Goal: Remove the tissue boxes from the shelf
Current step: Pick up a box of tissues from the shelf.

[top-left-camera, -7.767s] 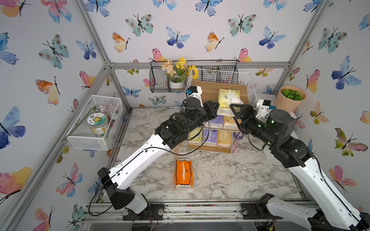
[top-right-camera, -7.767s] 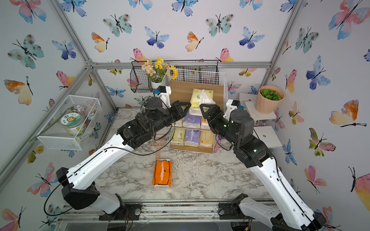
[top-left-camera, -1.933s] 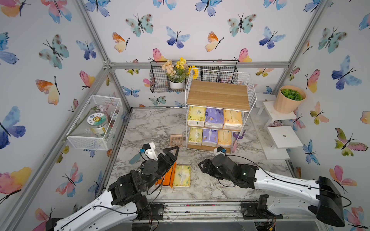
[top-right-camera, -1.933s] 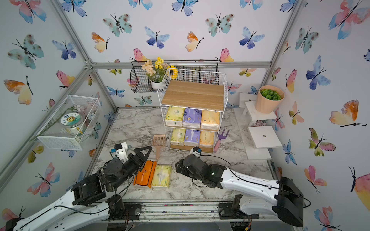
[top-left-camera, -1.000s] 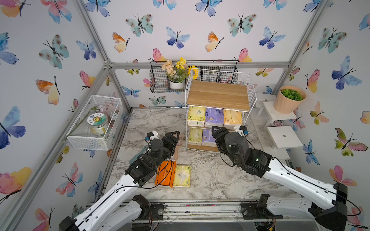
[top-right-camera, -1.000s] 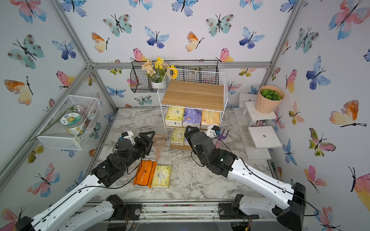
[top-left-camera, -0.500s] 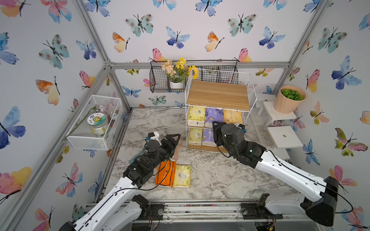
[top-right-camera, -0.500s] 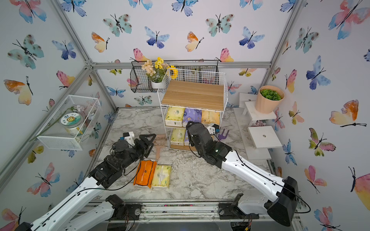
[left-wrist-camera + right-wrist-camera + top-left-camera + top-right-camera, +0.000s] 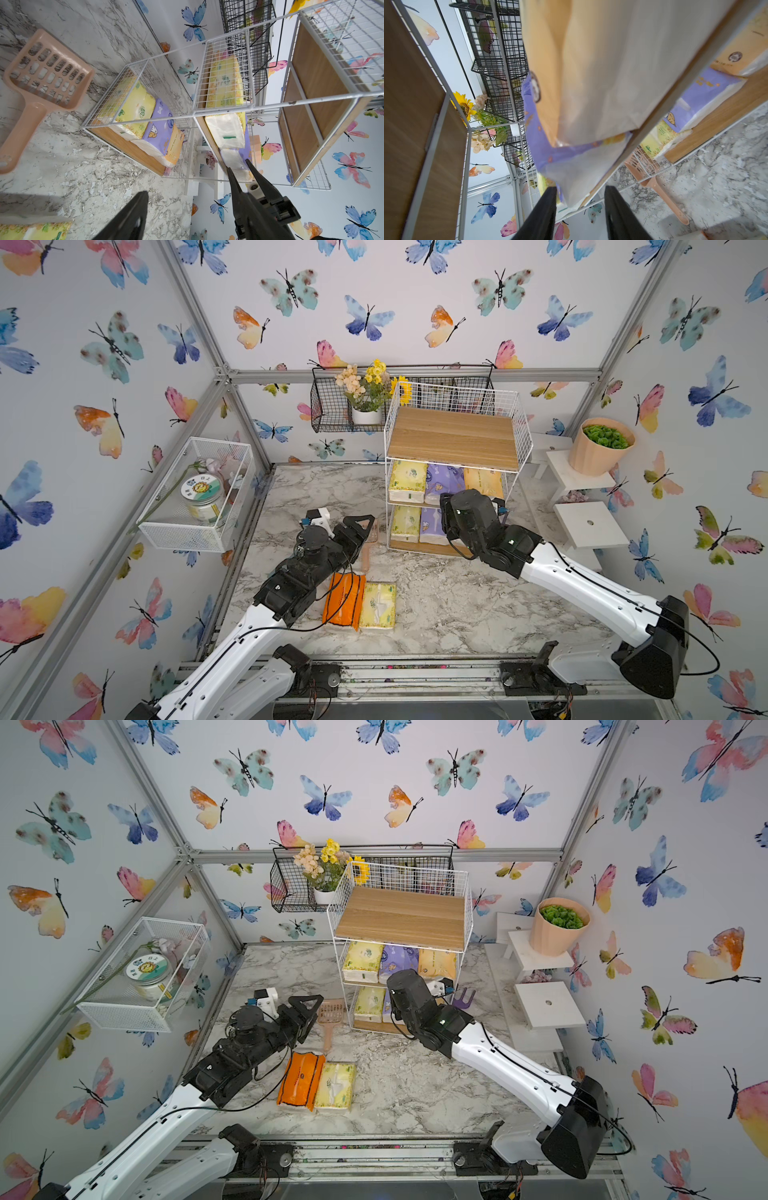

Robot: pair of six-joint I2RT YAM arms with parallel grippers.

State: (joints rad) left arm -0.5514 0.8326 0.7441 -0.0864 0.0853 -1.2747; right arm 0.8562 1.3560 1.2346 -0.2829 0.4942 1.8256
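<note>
White mesh forms the small basket (image 9: 178, 535) on the left wall, with a lidded jar (image 9: 202, 493) inside it. Next along, the left end effector (image 9: 365, 531) hangs well above the marble table (image 9: 449, 605), jaws wide apart with nothing between them, pointing toward the shelf. Just beside it a pink scoop (image 9: 365, 560) lies flat. Nearer the front edge, two tissue packs lie side by side and touching: a bright orange pack (image 9: 343, 599) and, to its right, a pale yellow pack (image 9: 378, 605). Then comes the shelf (image 9: 453, 439), standing toward the back of the table. On its middle board, from the left, sit a yellow-green pack (image 9: 407, 485), a purple pack (image 9: 442, 481) and a light orange pack (image 9: 482, 481). On the bottom board are a lower yellow-green pack (image 9: 405, 522) and a lower purple pack (image 9: 430, 524). The arm hides the rest of that board from above, but the left wrist view shows a lower light orange pack (image 9: 175, 145) there. The right end effector (image 9: 581, 188) is at the front of the middle board, jaws partly apart. One finger is above and one below the white end of what looks like the purple pack; I cannot tell whether they are squeezing it. Farthest right, a peach pot (image 9: 598, 448) of greenery stands on white steps (image 9: 590, 531).
</note>
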